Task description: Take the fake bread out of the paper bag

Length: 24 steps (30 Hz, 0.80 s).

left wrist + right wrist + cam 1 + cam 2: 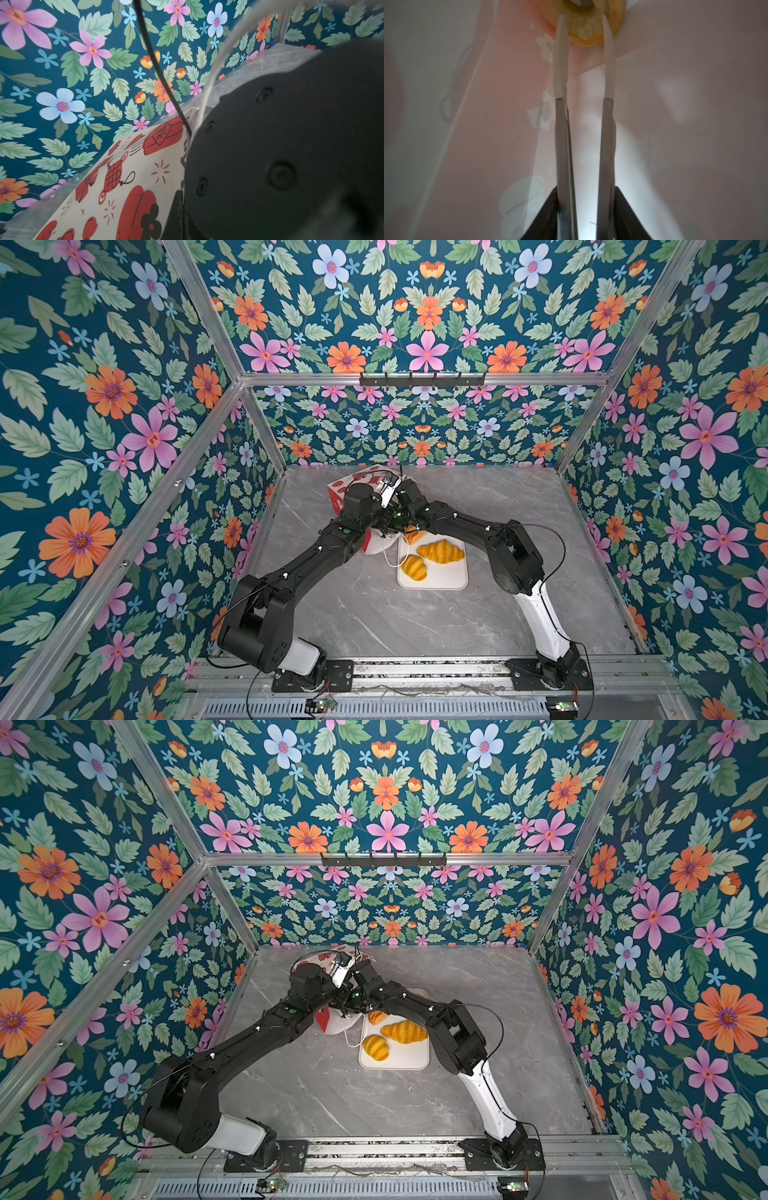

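Overhead, in both top views, a grey marble-veined tabletop (395, 622) (332, 1094) sits inside a booth whose walls (428, 306) are papered in teal with pink, orange and pale-blue flowers. Bare aluminium framing (208, 435) runs along the wall corners. A black hook rail (422, 382) is fixed to the back crossbar.

The paper bag (365, 477) (328, 957) lies tipped towards the back of the tabletop, with both arms crossing above it. Its white-lined mouth faces a white tray (440, 576) (405, 1058), and one thin cord handle (388, 562) trails onto the marble. On the tray rest three pieces of the fake bread: a croissant (440, 551) (404, 1031), a ridged bun (414, 567) (376, 1047) and a browner flaky puff (413, 536) (377, 1017), the last partly under the right arm (469, 526).

The right wrist view looks down the bag's pale lining (488, 104). There the right tool (583, 22) is released, its white-tipped fingers (560, 52) parted on either side of a ring doughnut (584, 34) at the bag's far end. Whether they touch it cannot be told.

The left wrist view shows only the bag's printed outside (133, 176), a black arm housing (280, 155) and wallpaper. The left tool is hidden. It is clenched, though on what cannot be told.
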Tool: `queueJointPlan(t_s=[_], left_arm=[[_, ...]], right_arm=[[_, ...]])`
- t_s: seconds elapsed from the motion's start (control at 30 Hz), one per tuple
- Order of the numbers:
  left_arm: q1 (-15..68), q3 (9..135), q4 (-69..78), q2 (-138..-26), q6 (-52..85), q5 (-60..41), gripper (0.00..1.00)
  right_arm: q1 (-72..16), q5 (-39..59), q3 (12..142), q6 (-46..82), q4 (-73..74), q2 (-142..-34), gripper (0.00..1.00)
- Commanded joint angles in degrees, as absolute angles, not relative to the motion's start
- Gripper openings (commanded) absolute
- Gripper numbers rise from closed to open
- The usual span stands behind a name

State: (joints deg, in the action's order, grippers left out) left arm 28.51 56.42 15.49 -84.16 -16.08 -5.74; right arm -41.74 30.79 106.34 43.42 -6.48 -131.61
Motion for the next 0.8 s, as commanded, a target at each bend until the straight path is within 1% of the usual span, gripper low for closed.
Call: queueJointPlan(t_s=[0.0, 0.2, 0.47, 0.6, 0.77], left_arm=[[29.49, 56.73, 14.63, -83.88, -19.16, -3.64, 0.0], [29.88, 55.9, 15.38, -84.13, -19.34, 0.87, 0.0], [29.88, 55.81, 15.88, -85.93, -17.61, 5.22, 0.0], [29.88, 55.14, 17.06, -85.75, -17.05, 4.1, 0.0], [30.35, 54.44, 17.11, -83.42, -18.31, 1.55, 0.0]], right_arm=[[-41.52, 34.59, 107.05, 40.33, -8.92, -130.88, 0.39], [-41.5, 39.71, 108.32, 37.81, -14.23, -130.84, 0.39], [-41.53, 38.86, 99.05, 35.53, -13.25, -125.72, 0.39], [-41.52, 39.02, 96.38, 35.07, -13.07, -124.63, 0.38], [-41.44, 39.95, 96.96, 34.49, -13.08, -125.83, 0.39]])
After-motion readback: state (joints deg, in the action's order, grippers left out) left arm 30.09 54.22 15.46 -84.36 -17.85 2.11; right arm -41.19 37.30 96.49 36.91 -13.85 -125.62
